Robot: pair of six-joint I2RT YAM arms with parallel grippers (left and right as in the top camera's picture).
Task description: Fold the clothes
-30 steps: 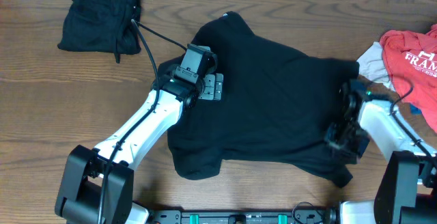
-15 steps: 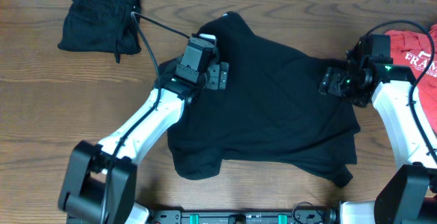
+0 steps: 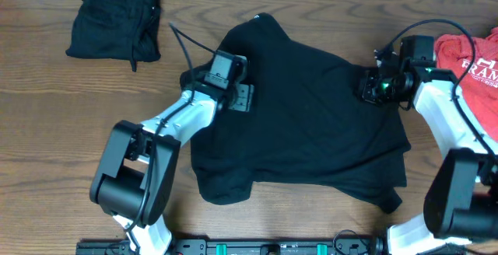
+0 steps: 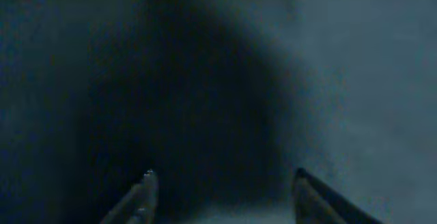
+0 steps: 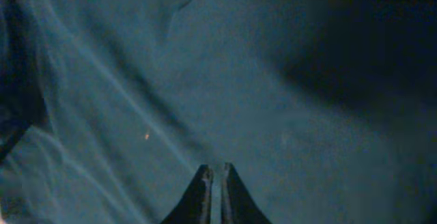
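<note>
Tips of the left gripper (image 4: 223, 181) stand spread apart, hanging close over dark, blurred cloth with nothing caught between them. Those of the right gripper (image 5: 215, 173) are pressed together just above creased cloth. I cannot tell whether any fold is nipped between them.

From above, both tools sit on the same black top (image 3: 311, 115), which lies open and rumpled in the middle of the wooden table (image 3: 47, 130). The left gripper is over its far-left part, just inside the edge. The right gripper is at its far-right edge, next to the red tee (image 3: 475, 61).

That makes the line between the 2 grippers cross the garment, running left to right across the table. More than half of the cloth lies on the robot's side of that line, reaching down to a bunched hem at the near edge.

My judgement is that any fold will have to carry the far edge toward the robot, or 1 side across to the other. Each arm is nearest its own side, so neither can serve the other's end. A folded black garment (image 3: 113, 18) lies well apart at the far-left corner.
</note>
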